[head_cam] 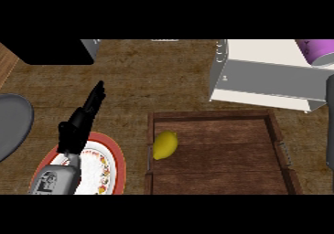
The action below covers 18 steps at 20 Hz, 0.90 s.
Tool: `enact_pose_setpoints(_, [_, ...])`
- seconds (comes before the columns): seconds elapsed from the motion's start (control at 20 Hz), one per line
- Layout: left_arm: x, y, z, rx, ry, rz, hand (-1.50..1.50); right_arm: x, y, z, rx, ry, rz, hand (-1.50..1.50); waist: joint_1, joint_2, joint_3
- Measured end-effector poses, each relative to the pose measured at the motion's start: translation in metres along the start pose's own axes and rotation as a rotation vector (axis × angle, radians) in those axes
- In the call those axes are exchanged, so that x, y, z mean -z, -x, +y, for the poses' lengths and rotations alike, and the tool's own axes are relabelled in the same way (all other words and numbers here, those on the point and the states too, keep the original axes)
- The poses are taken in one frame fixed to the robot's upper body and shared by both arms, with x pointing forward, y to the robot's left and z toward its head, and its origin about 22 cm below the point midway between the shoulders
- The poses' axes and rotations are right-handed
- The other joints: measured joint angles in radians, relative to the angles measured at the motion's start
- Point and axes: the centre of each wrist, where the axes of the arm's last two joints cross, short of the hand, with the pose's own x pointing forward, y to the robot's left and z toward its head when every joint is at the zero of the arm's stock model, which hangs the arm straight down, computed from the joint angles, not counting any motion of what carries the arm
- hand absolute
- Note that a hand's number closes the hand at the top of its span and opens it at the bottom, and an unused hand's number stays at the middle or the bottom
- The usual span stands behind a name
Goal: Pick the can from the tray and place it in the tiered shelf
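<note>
One purple can [318, 51] lay on its side on the shelf [264, 82] at the counter's far right corner — already off the tray [217, 155], which held one lemon [164, 145]. Left hand [81, 123] hung with fingers straight over one plate [115, 160] — right hand unseen.

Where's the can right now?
In the head view, the purple can lies on its side on top of the white tiered shelf at upper right, beyond the wooden tray, which holds only a lemon.

Kitchen: wooden counter [162, 77], plate [115, 157], lemon [165, 145].
</note>
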Motion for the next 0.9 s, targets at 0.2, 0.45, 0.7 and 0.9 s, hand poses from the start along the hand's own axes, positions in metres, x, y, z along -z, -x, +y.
enact_pose_setpoints(0.2, [-0.003, 0.001, -0.006, 0.002, 0.006, 0.002, 0.00, 0.005, -0.009, -0.006, 0.063, -0.020, -0.002, -1.50, 0.002, 0.000, 0.000])
enact_pose_setpoints(0.45, [-0.003, 0.001, -0.007, -0.005, 0.005, 0.007, 0.00, 0.016, -0.024, -0.030, 0.202, 0.040, 0.033, -1.50, 0.001, 0.000, 0.000])
enact_pose_setpoints(0.7, [-0.002, 0.002, -0.002, -0.007, -0.007, 0.009, 0.00, 0.033, -0.029, -0.076, 0.323, 0.153, 0.100, -1.50, -0.008, -0.003, 0.000])
enact_pose_setpoints(0.9, [-0.007, 0.006, 0.002, -0.006, -0.010, 0.014, 0.00, 0.046, -0.016, -0.123, 0.338, 0.210, 0.181, -1.50, -0.017, -0.006, -0.001])
